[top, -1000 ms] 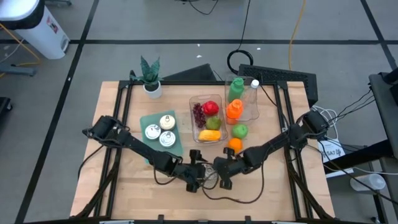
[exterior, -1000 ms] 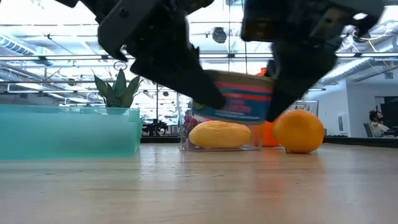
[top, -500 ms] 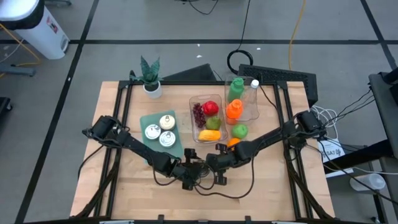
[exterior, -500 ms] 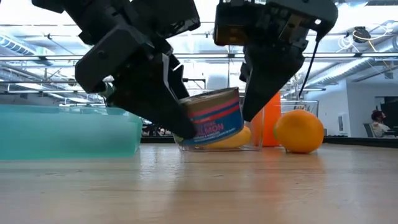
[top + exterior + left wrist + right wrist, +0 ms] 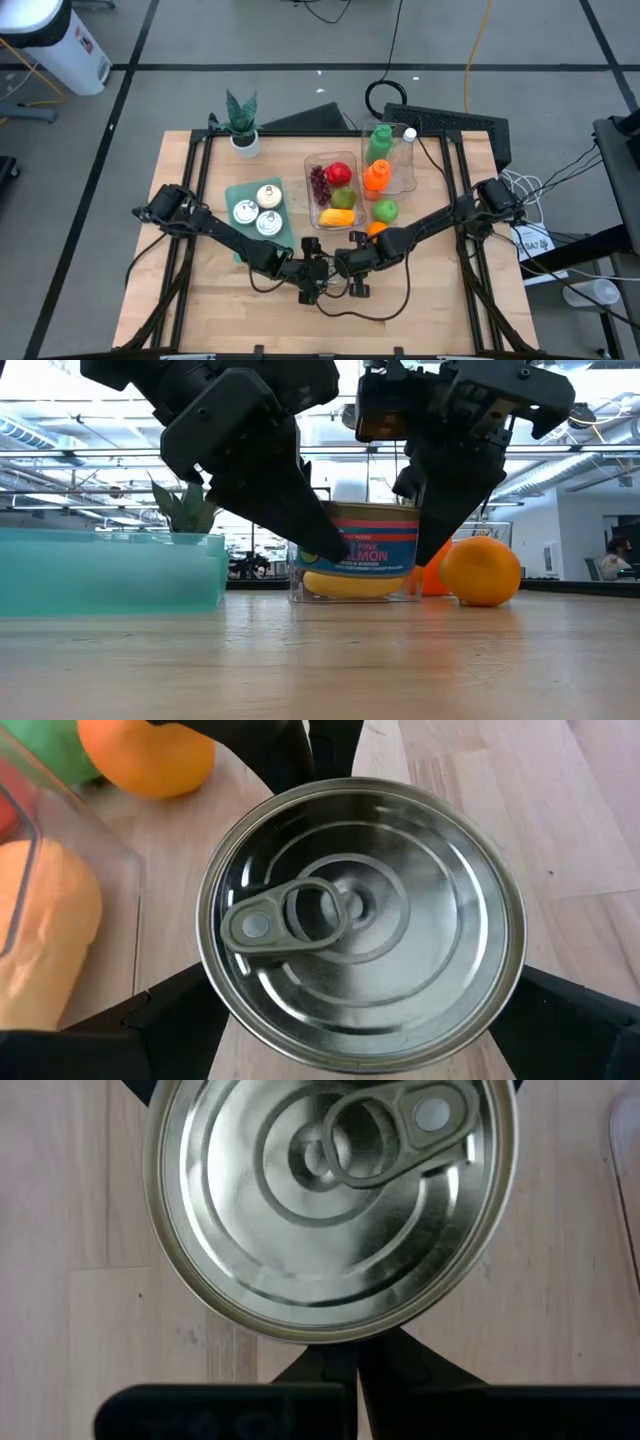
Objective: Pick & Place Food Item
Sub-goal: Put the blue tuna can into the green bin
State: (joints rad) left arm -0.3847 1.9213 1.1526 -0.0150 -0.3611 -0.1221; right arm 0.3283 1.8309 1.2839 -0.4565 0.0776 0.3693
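Left gripper (image 5: pixel 330 550) clamped on 1 salmon can (image 5: pixel 362 538), fingers spread wide around its sides, can held clear above the wooden table (image 5: pixel 320 660). Right gripper (image 5: pixel 425 545) closed, fingertips beside the can. Orange (image 5: pixel 480 570) and clear bin (image 5: pixel 335 190) nearby.

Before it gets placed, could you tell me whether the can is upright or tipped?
Upright: the can hangs level above the table, label reading straight, pull-tab lid facing up.

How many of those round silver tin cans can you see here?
4: three round silver tin cans sit on the teal tray at; the fourth, a salmon can, is lifted between both grippers. None seems hidden.
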